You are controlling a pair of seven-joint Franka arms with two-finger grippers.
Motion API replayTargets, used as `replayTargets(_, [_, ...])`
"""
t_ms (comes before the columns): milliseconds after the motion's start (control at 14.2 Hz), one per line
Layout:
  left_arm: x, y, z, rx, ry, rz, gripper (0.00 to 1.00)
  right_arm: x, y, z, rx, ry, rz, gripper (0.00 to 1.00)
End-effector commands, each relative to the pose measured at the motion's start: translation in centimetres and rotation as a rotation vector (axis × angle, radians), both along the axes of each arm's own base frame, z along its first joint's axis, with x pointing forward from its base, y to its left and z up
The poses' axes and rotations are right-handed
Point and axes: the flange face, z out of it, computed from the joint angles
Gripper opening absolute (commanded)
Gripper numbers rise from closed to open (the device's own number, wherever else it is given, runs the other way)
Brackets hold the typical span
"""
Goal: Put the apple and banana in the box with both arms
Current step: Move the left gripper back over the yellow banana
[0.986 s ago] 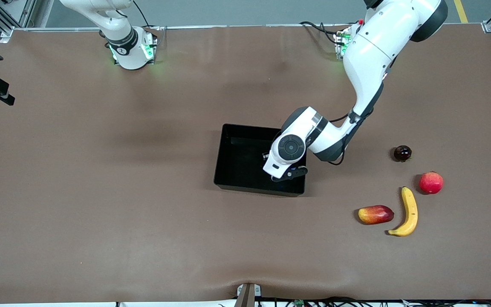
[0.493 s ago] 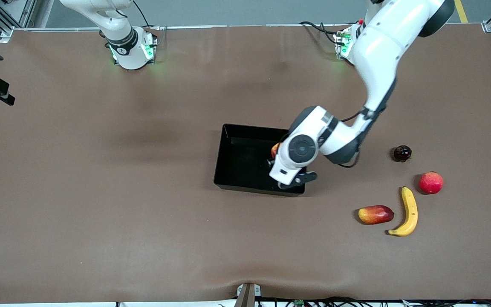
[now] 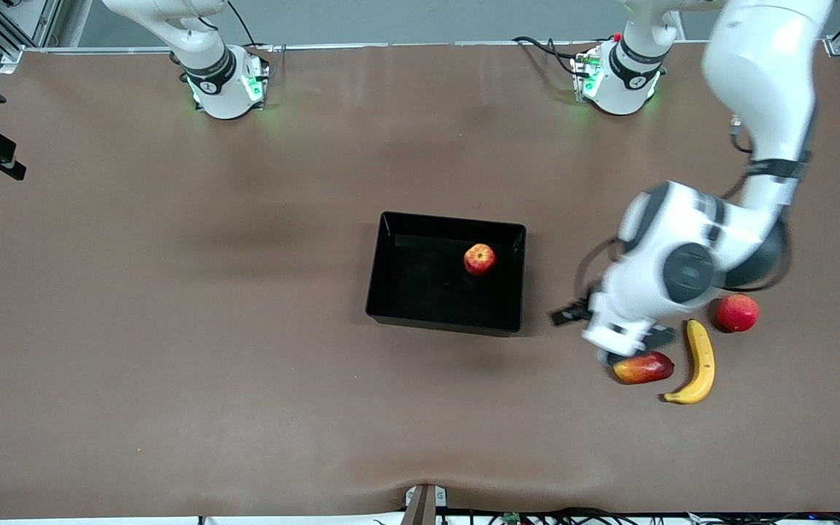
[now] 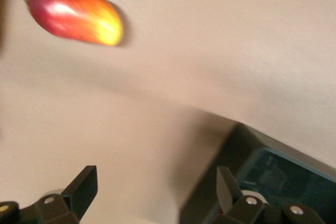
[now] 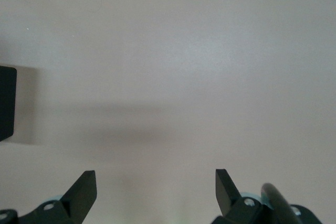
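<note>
The apple (image 3: 479, 259) lies alone inside the box (image 3: 391, 292), toward the corner nearest the left arm's base, with no gripper touching it. The banana (image 3: 698, 362) lies on the table (image 3: 172, 328) well apart from the box, toward the left arm's end, with a red-and-yellow mango-like fruit (image 3: 644, 367) just beside it and a round pinkish-red fruit (image 3: 737, 312) near its upper tip. The left gripper (image 4: 156, 188) hangs over the table between the box and that fruit cluster, its fingers (image 4: 84, 187) spread wide and holding nothing; its wrist view shows the mango-like fruit ahead and a corner of the box close by. The right gripper (image 5: 156, 187) is also released and empty, over bare table, while the right arm waits.
</note>
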Motion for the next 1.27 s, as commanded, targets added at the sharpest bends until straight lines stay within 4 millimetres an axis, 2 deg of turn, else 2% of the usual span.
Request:
replayTargets(0, [1.5,5.9,-2.2,0.054,-0.015,-0.090,1.00,-0.2,-0.1,0.3,-0.015,0.003,-0.001,1.00])
replayTargets(70, [2.1,8.3,-3.3,0.103,-0.032,-0.124,1.00,-0.2,-0.1,0.3,-0.013,0.003,0.000,1.00])
replayTargets(211, [3.3,11.7,-5.1,0.183,-0.092,-0.174,1.00,-0.2,-0.1,0.3,-0.013,0.002,0.000,1.00])
replayTargets(493, [4.7,17.0,-7.7,0.168,-0.151,-0.307,1.00,-0.2,-0.2,0.3,-0.013,0.002,-0.002,1.00])
replayTargets(775, [5.6,22.6,-11.3,0.173,-0.225,-0.452,1.00,-0.2,-0.2,0.2,-0.012,0.003,-0.002,1.00])
replayTargets(986, [5.7,23.3,-13.5,0.168,-0.241,-0.474,0.95,-0.2,-0.2,0.2,-0.012,0.003,-0.002,1.00])
replayTargets(1197, [5.7,23.5,-14.4,0.158,-0.246,-0.460,0.94,-0.2,-0.2,0.2,-0.012,0.003,-0.002,1.00])
